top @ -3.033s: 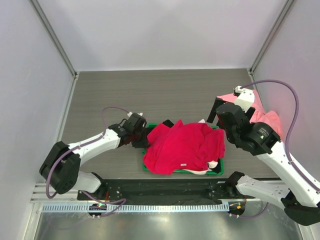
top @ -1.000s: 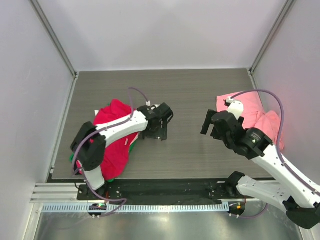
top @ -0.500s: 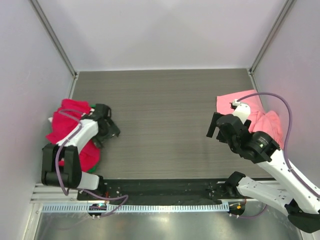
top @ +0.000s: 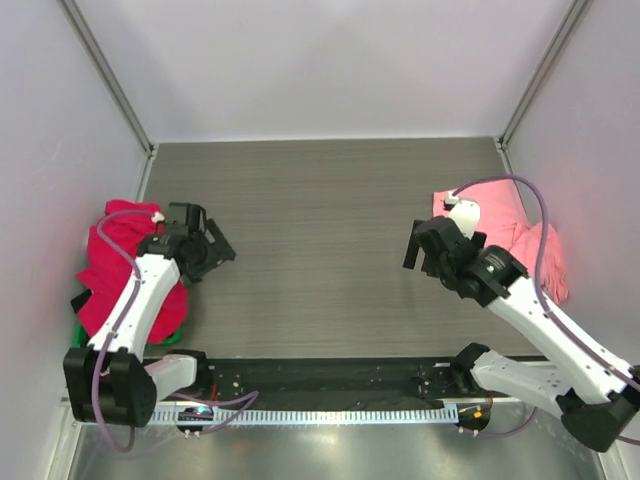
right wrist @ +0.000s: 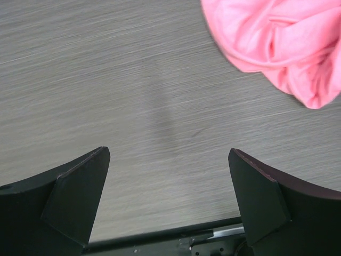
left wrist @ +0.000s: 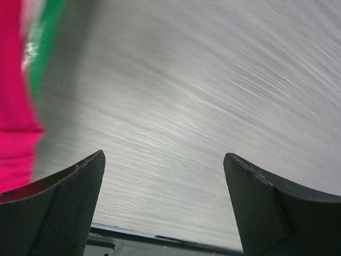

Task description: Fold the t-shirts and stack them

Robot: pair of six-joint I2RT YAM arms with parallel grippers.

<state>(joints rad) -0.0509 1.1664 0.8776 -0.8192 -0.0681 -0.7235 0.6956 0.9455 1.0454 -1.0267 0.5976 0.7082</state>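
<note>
Green tray [left wrist: 45,32]: it lay at the near left of the table [top: 320,200], almost hidden beneath the red heap. Three seconds earlier it had sat near the middle, close to the arm bases.
Crimson t-shirts [top: 118,268]: an unfolded heap on the tray, hard against the left wall. They had travelled left with the tray.
Left gripper [top: 205,248]: jaws stood wide apart with nothing between them. It hung just right of the heap, apart from the cloth. Its wrist view was streaked with motion blur and showed bare table between the fingers. Half a second earlier it had been lower, closer against the heap.
Right gripper [top: 425,250]: jaws spread and empty, over bare table left of the pink cloth. It had come down and turned a little over the three seconds.
Salmon-pink t-shirt [top: 520,238]: crumpled and unfolded at the right edge, partly behind the right arm. It had not moved.
Table middle and far half: bare wood grain, now that the tray had left the middle.
Meaning for the task: judged a clearing step; the middle now gave room to spread a shirt.
Progress: no shirt was folded or stacked yet.
Likely next: fetch one shirt to the middle, perhaps the pink one beside the right gripper.
</note>
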